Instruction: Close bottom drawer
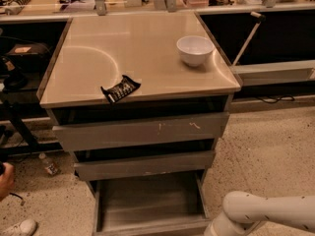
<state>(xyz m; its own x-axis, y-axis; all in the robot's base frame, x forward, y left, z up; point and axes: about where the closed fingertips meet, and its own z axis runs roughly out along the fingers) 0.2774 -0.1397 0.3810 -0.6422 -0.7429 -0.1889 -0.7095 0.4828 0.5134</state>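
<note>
The bottom drawer (147, 200) of the grey metal cabinet is pulled far out toward me; its empty shallow box shows and its front edge lies at the frame's bottom. Above it sit the plain middle drawer (145, 164) and the top drawer (142, 131) with pale scratch marks, both slightly out. Only a white arm link (266, 213) shows at the bottom right, beside the drawer's right front corner. The gripper itself is out of view.
On the cabinet top (133, 48) stand a white bowl (195, 49) at the right and a dark snack packet (120, 89) near the front edge. Dark shelving lies left and right. A small bottle (48, 164), a hand and a shoe are on the speckled floor at left.
</note>
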